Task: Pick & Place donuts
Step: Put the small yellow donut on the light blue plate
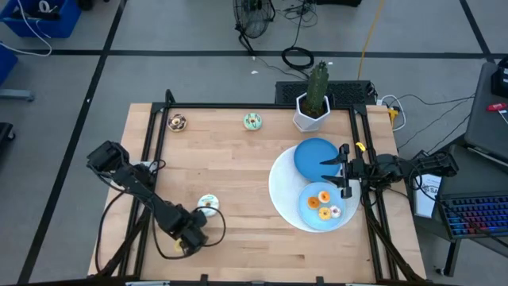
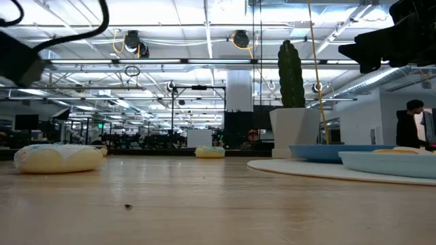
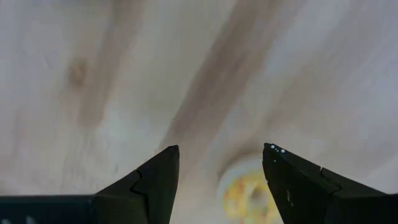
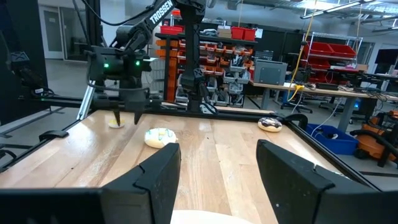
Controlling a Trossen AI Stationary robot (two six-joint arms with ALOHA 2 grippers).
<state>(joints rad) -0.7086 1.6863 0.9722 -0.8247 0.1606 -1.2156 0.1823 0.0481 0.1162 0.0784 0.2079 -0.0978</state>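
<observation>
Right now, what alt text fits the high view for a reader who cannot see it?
Left gripper hangs open beside a yellow donut on the wooden table. Right gripper, open, hovers over two blue plates; one holds four donuts.

2 black jointed arms (image 1: 151, 199); looping black cables; wedge-shaped dark fingers (image 3: 149, 186).

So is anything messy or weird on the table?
Nothing is spilled or broken. Four donuts still sit loose on the wood: a chocolate donut, a green donut, a white donut and a yellow donut, away from the blue plate holding the others.
</observation>
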